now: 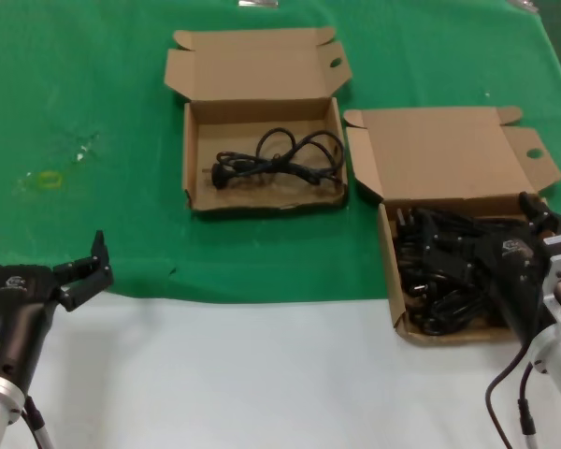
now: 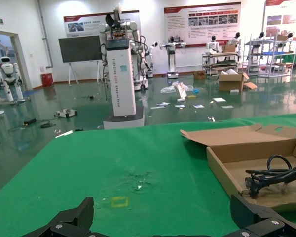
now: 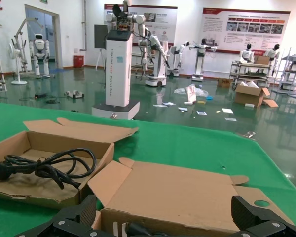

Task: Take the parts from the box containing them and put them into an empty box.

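Head view: right gripper (image 1: 540,217) above the larger cardboard box (image 1: 390,245) of piled power cords (image 1: 439,267), jaws' spread hidden; left gripper (image 1: 42,265) at worktop (image 1: 262,374) edge, jaws apart. Left wrist view: single cord (image 2: 274,175) in smaller box (image 2: 222,168). Right wrist view: that cord's plug (image 3: 2,170); the larger box's lid (image 3: 172,192).

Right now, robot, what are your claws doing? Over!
Right claw open over full box of cords. Left claw open, idle near table edge. One cord already in other box. Nothing blocking.
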